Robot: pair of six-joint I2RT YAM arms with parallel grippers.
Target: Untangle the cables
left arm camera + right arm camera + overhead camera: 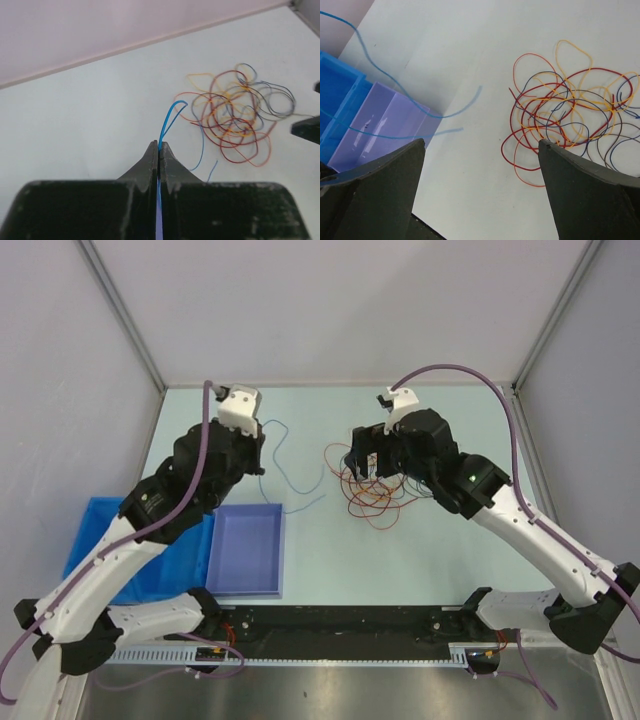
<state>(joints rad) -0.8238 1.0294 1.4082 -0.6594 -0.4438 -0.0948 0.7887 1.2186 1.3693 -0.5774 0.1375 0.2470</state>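
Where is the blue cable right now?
The blue cable runs left of centre in the top view, between the tangled pile and the purple tray, pinched in the left hand.

The pale table (310,560) carried a tangle of thin cables (372,485) right of centre, and a purple tray (247,548) touching a blue bin (175,560) at left.

A pale mint tabletop (420,560) sits inside a booth of plain grey-white panels. The back wall (340,300) and two side walls (50,390) meet at slanted aluminium posts (120,310). The light is soft and even. A brushed metal sheet (330,695) lies along the near edge.
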